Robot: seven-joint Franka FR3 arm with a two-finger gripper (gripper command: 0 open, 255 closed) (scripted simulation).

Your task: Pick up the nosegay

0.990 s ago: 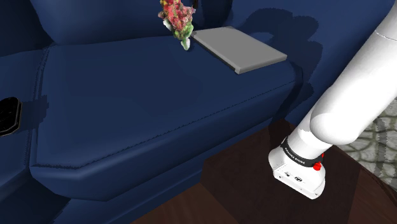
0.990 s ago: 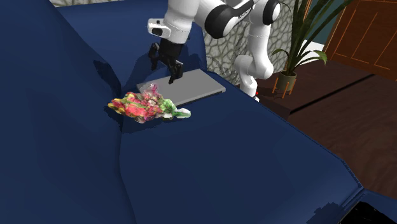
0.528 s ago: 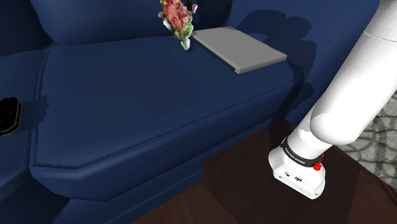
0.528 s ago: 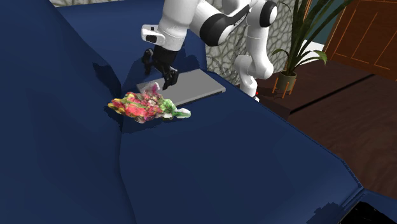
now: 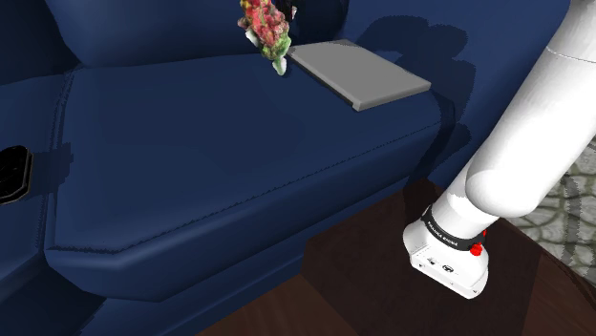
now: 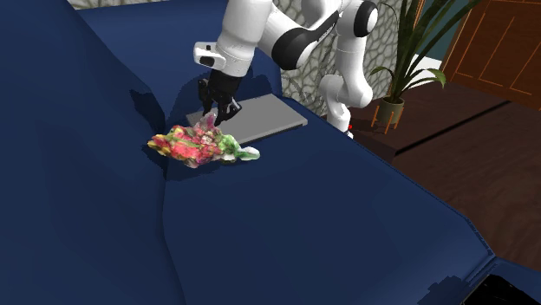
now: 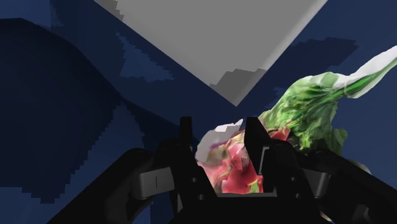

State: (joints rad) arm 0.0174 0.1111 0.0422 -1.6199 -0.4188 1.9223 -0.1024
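Your things rest on a dark blue sofa point(image 5: 191, 162) — on its seat lie the pink-and-green nosegay point(image 6: 198, 145) and, just beside it, a flat grey slab point(image 5: 358, 73), both near the backrest.

Navy sofa point(image 5: 191, 172), grey flat pad point(image 5: 358, 74) on seat, potted plant point(image 6: 391, 111) bkgd, wood floor point(image 6: 468, 173)

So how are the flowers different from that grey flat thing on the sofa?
The nosegay is pink, red and green; the grey slab is plain grey. The nosegay is lumpy and ragged; the slab is flat with straight edges. Both lie on the blue sofa.
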